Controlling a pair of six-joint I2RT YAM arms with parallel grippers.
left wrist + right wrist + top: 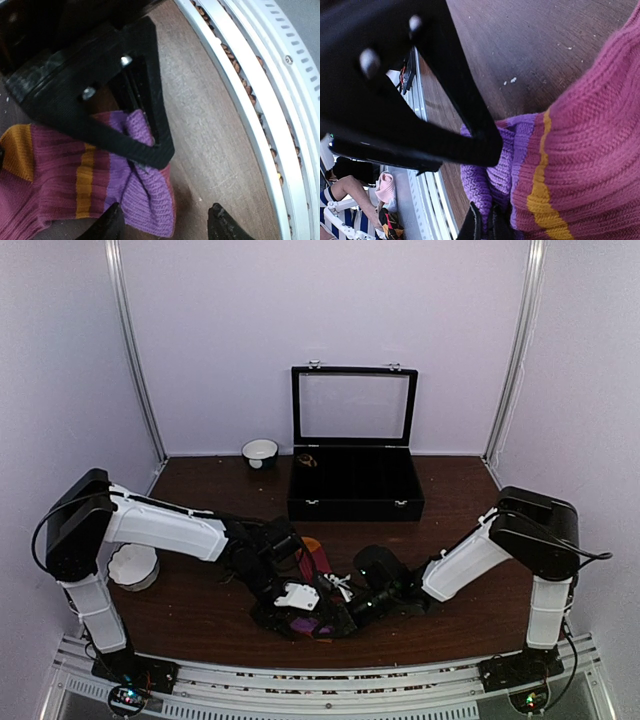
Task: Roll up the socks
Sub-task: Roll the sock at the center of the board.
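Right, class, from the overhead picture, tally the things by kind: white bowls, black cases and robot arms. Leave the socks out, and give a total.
White bowls: 2
Black case: 1
Robot arms: 2
Total: 5

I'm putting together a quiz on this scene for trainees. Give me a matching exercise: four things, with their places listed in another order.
1 striped sock
2 black case
3 small white bowl
4 ribbed white dish

a beside the left arm
b back centre, lid up
c cuff pinched in the right hand
d just left of the black case

Pairs: 1-c, 2-b, 3-d, 4-a
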